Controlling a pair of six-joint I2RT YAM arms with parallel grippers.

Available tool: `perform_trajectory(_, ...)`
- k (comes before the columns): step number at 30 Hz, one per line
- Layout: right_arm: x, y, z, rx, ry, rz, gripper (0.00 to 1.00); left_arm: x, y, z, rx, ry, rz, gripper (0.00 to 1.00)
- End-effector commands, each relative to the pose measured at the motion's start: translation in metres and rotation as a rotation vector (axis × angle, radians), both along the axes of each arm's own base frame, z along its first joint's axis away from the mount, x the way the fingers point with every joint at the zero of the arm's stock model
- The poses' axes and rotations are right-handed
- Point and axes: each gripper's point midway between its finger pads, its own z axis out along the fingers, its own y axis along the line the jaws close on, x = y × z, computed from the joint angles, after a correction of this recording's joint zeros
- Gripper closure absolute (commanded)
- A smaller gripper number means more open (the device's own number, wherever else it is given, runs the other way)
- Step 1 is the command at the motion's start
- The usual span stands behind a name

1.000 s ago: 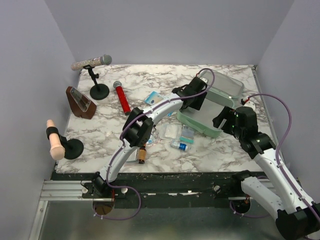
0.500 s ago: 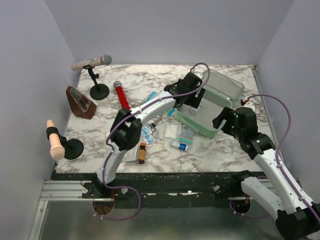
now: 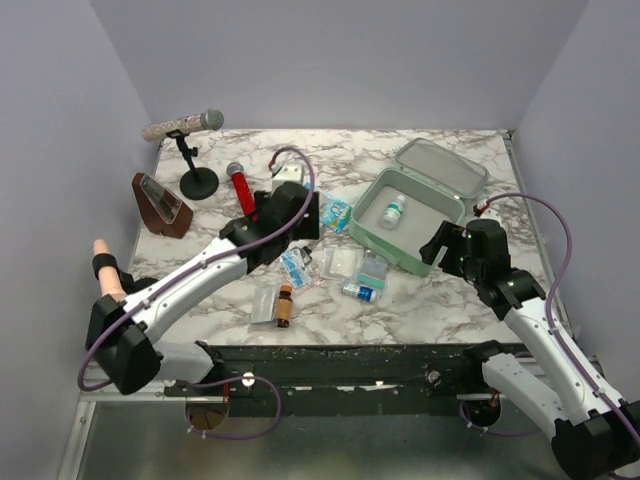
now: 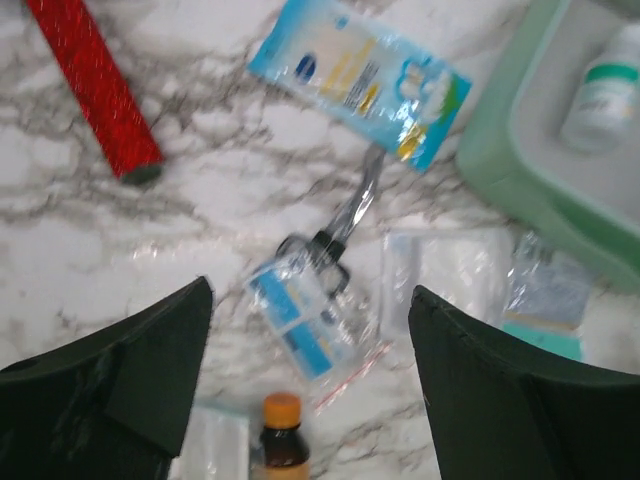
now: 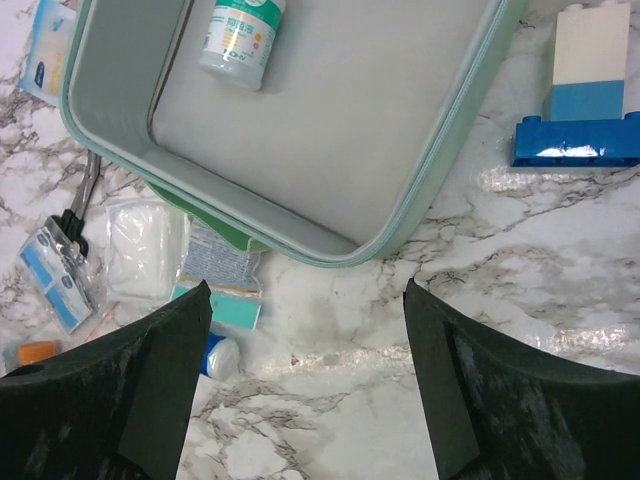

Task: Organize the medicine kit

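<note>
Item: kit [image 3: 392, 250], mint-green, open on the worktop [image 3: 210, 255], right of centre.

Changes we log against the earlier view:
- The left arm has left the kit and drawn back to the left. Its pincer [image 3: 312, 215] now hangs over loose packets, just beside a blue sachet [image 3: 337, 211].
- A white bottle [image 3: 394, 211] with a green label now lies in the tray, alone.
- The left pincer, narrower a second ago, now stands wide with nothing between its fingers [image 4: 150, 370].
- The right pincer [image 3: 440, 248] is unmoved at the kit's near-right corner, wide, holding nothing.

Lie of the kit: the long axis runs aslant, far-left to near-right. The lid lies flat behind the tray, toward the far-right corner.
</note>
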Motion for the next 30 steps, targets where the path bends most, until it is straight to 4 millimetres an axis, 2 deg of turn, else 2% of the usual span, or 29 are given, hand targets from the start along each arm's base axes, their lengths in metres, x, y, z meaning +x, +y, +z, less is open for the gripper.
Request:
perform_trajectory(1, 0.001, 0.006, -0.005, 0.004, 0.0, 0.042, 0.14, -0.061, 0.021, -0.054, -0.097, 0.171, 0.008, 0.2)
perform_trajectory(4, 0.002, 0.006, -0.006, 0.003, 0.003, 0.044, 0.14, -0.095, 0.015, -0.075, -0.144, 0.247, -0.028, 0.33)
perform_trajectory(6, 0.002, 0.008, -0.006, 0.012, 0.002, 0.049, 0.14, -0.113, 0.016, -0.089, -0.12, 0.29, -0.031, 0.33)
perform_trajectory(10, 0.001, 0.01, -0.009, 0.02, 0.009, 0.057, 0.14, -0.134, 0.022, -0.115, -0.099, 0.361, -0.022, 0.35)
perform_trajectory(16, -0.003, 0.011, -0.015, 0.02, 0.02, 0.066, 0.14, -0.147, 0.021, -0.133, -0.074, 0.411, -0.061, 0.48)
perform_trajectory(19, -0.004, 0.011, -0.018, 0.019, 0.031, 0.067, 0.14, -0.152, 0.03, -0.145, -0.024, 0.446, -0.042, 0.5)
perform_trajectory(24, -0.002, 0.012, -0.018, 0.016, 0.028, 0.072, 0.14, -0.156, 0.045, -0.15, 0.004, 0.447, 0.0, 0.45)
perform_trajectory(30, 0.0, 0.014, -0.022, 0.016, 0.047, 0.077, 0.14, -0.166, 0.051, -0.172, 0.075, 0.522, 0.001, 0.39)
